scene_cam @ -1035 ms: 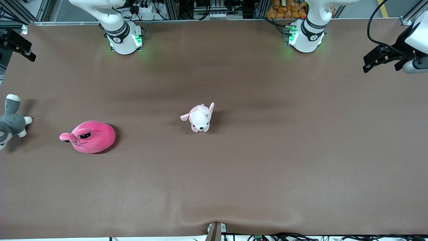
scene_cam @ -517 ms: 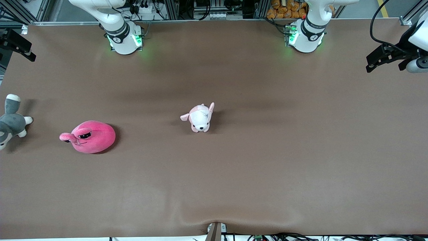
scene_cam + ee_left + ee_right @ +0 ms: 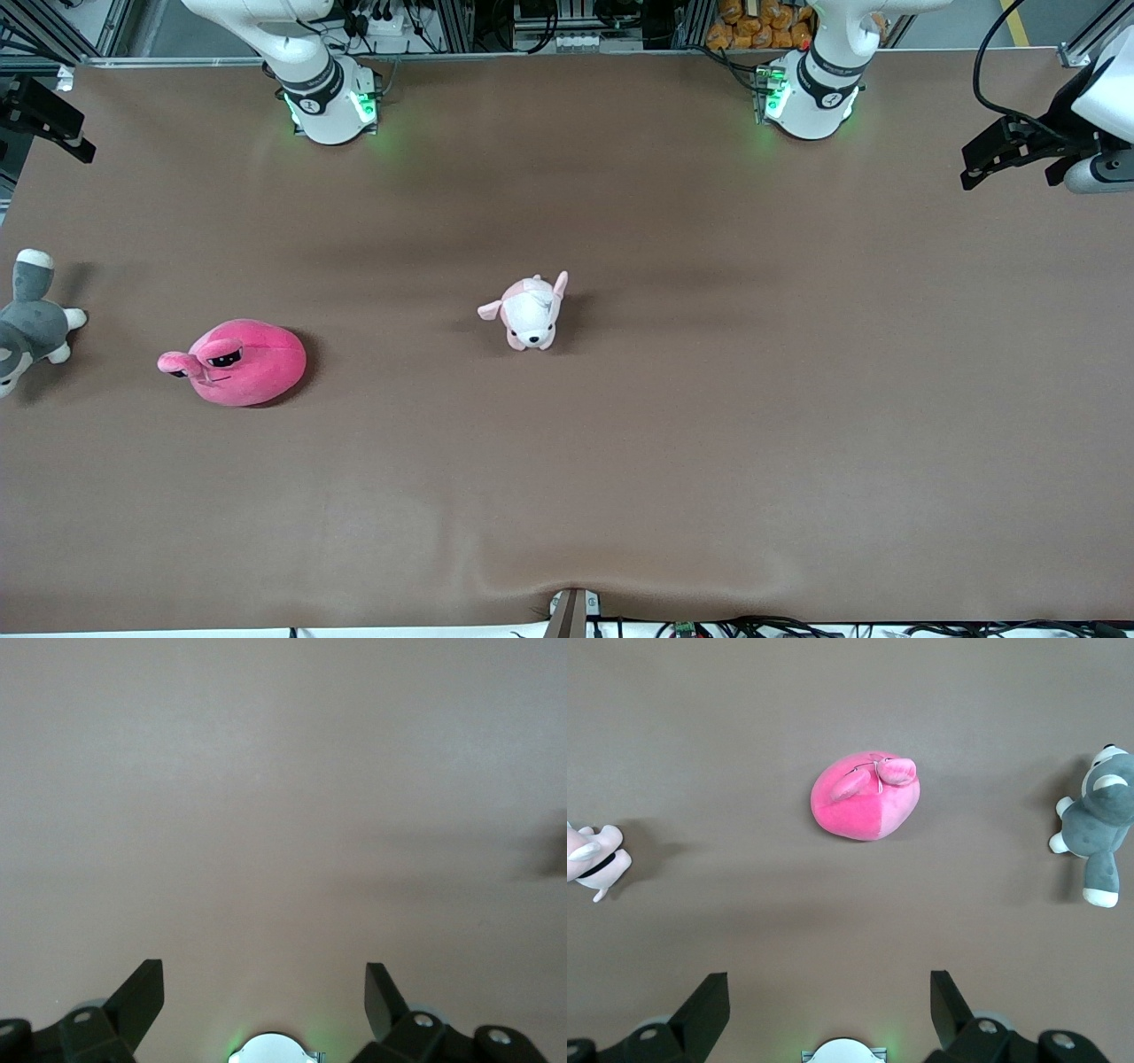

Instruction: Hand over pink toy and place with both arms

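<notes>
The pink toy (image 3: pixel 237 361) lies on the brown table (image 3: pixel 673 443) toward the right arm's end, its two eye stalks pointing toward the grey-and-white plush (image 3: pixel 28 323) that sits at the table's edge on that same end. A small pale pink-and-white puppy plush (image 3: pixel 530 312) stands near the middle of the table, well apart from the pink toy and a little farther from the front camera than it. Nothing touches the pink toy. The right gripper (image 3: pixel 830 997) hangs high over the table with its two black fingers (image 3: pixel 709 1001) spread wide and nothing between them; in the right wrist view the pink toy (image 3: pixel 866 796) lies on the table well out from the fingertips, in line with the gap between them, with the grey-and-white plush (image 3: pixel 1099 819) off to one side of it and the puppy plush (image 3: pixel 592 859) off to the other. The left gripper (image 3: pixel 264 992) is up over the left arm's end of the table, near the table's edge, its fingers (image 3: pixel 142 997) likewise released and wide apart, and only bare brown table surface (image 3: pixel 283 797) lies out from its fingertips. In the front view, the left gripper (image 3: pixel 992 161) shows as a black shape at the edge.
</notes>
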